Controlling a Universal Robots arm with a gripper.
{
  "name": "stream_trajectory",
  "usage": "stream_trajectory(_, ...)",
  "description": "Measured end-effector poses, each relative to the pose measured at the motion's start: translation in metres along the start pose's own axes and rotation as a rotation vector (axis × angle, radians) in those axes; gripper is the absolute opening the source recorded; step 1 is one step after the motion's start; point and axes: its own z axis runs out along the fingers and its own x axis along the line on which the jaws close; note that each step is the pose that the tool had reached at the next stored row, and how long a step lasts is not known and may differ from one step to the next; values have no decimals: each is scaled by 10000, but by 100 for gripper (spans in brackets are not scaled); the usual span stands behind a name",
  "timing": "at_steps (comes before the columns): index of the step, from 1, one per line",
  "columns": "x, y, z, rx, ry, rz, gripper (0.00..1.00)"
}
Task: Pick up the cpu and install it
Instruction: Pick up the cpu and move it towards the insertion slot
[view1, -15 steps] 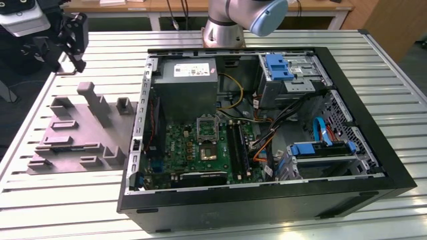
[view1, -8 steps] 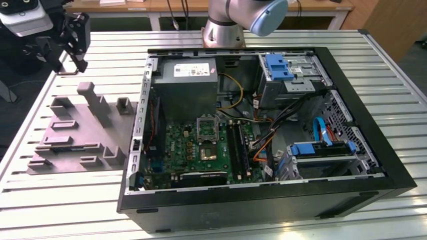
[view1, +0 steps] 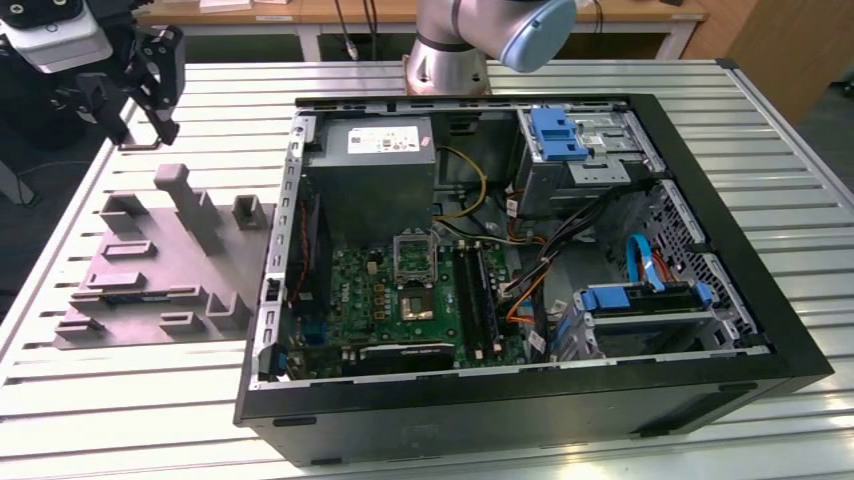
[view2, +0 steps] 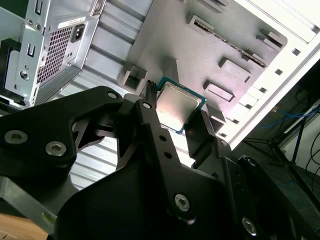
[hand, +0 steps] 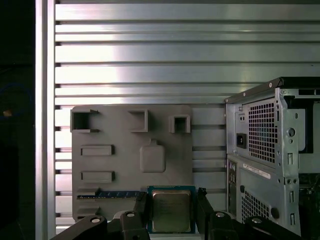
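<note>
The cpu (hand: 171, 211) is a small square chip with a pale metal top and a green rim, also seen in the second wrist view (view2: 178, 106). My gripper (hand: 171, 200) is shut on it, one black finger on each side edge. In the exterior view the gripper (view1: 150, 128) hangs high at the far left, above the table behind the grey tray (view1: 147, 275). The tray lies well below the chip in both wrist views. The dark square socket (view1: 418, 303) sits on the green motherboard inside the open computer case, with its metal frame raised.
The black case (view1: 534, 400) lies open on the slatted metal table (view1: 120, 400), to the exterior view's right of the tray. Inside are a grey power-supply box (view1: 380, 170), blue drive brackets (view1: 558, 133) and loose cables. The arm's base (view1: 447, 60) stands behind the case.
</note>
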Motion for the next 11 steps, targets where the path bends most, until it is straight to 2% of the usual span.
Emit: stream_trajectory(11, -38, 1, 1, 0, 0, 1, 47)
